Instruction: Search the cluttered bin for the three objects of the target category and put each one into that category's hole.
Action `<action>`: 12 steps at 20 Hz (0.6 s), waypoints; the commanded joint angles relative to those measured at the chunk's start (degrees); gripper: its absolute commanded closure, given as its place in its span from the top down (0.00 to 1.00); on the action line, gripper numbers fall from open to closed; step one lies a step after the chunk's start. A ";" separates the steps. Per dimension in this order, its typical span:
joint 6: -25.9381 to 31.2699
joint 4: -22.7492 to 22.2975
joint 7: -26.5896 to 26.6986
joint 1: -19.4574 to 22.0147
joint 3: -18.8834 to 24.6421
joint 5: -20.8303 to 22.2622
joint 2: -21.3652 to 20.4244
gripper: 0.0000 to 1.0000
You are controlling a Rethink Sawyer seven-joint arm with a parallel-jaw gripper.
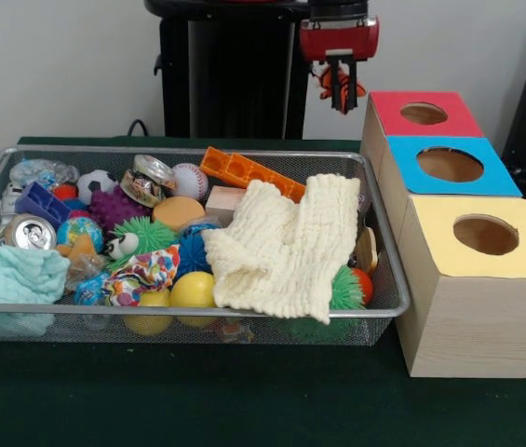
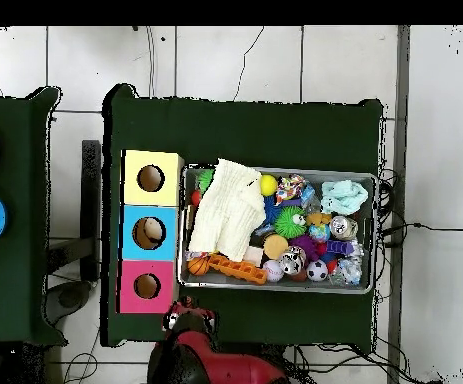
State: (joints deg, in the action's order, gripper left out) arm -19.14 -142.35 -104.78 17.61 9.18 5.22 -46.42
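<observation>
My gripper [image 1: 342,101] hangs above the table's far side, just left of the red-panelled box [image 1: 402,126]. It is shut on a small orange tiger toy [image 1: 325,89] with black stripes. The red box's round hole [image 1: 424,114] lies to the right of the gripper and lower. In the overhead view the gripper [image 2: 188,316] sits just outside the silver wire-mesh bin [image 2: 275,288], beside the red box's hole [image 2: 147,286]. The bin [image 1: 388,289] is full of clutter. I cannot pick out any other soft animal toy in it.
A blue-panelled box [image 1: 449,165] and a yellow-panelled box [image 1: 486,235] stand in a row with the red one. In the bin lie a cream cloth [image 1: 286,247], an orange block [image 1: 249,172], a teal cloth [image 1: 11,275], spiky balls, cans and a patterned scrap [image 1: 141,275].
</observation>
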 commanded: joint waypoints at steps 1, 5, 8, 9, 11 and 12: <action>-4.10 -0.22 -18.02 -2.16 0.79 -5.40 -2.75 0.00; -3.95 -0.56 -19.82 -4.38 0.75 -7.13 -3.43 0.00; -5.10 -0.74 -21.77 -6.95 0.48 -8.76 -3.05 0.00; -5.41 -0.69 -22.08 -7.69 0.20 -9.16 -2.95 0.00; -5.94 -0.54 -23.01 -9.34 -0.17 -10.27 -2.61 0.00; -6.80 -0.46 -23.67 -9.84 -0.18 -10.50 -1.97 0.00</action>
State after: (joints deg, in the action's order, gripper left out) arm -20.12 -145.07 -110.68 10.27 8.93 0.27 -49.22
